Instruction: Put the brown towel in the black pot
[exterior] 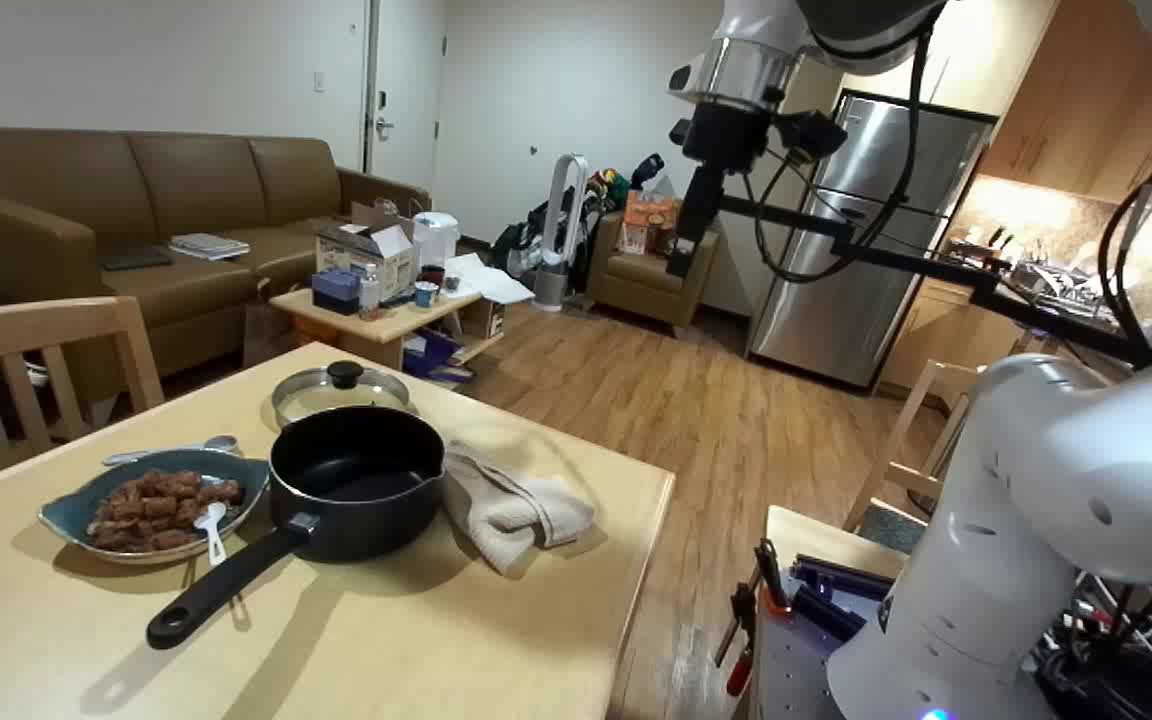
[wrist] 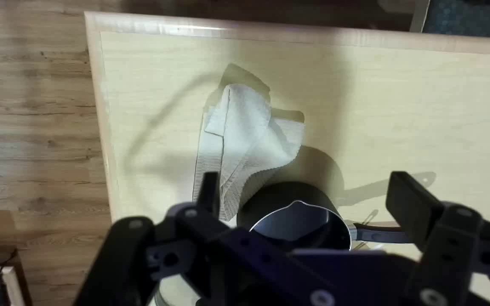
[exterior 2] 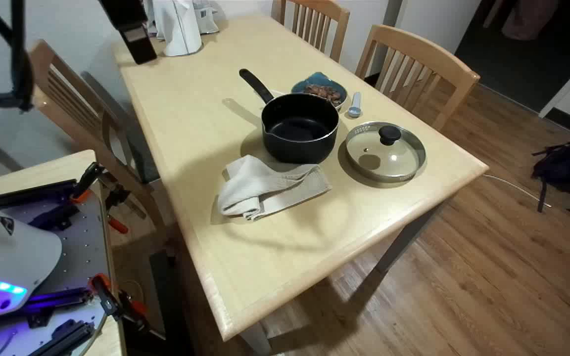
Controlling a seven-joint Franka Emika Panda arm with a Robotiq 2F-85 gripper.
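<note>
1. Table [exterior 2: 181, 99]: arm base [exterior 2: 13, 242] stands off one long edge; two chairs [exterior 2: 426, 53] face the opposite long edge.
2. Gripper [wrist: 306, 191]: fingers [wrist: 411, 208] wide apart, a broad gap between them. It hangs well above table height.
3. Towel [exterior 2: 270, 188]: pale beige to my eye, loosely folded, lying on the table near the corner where a short edge meets the arm-side long edge.
4. Pot [exterior 2: 300, 146]: black, upright, just beside the towel, farther from that corner; the towel lies outside it. I cannot tell whether cloth and wall touch. Pot handle [exterior: 226, 587] points away from that short edge; dark inner floor in view.
5. Lid [exterior 2: 396, 158]: glass, black knob [exterior 2: 390, 134] up, flat on the table near the short edge's other corner.
6. Blue dish [exterior: 254, 480]: between the pot and the chair-side long edge, holding brown chunks [exterior: 146, 510] and a white spoon [exterior: 211, 517], the spoon's handle over the rim. A greyish spoon [exterior 2: 356, 104] lies on the table, just beside the dish.
</note>
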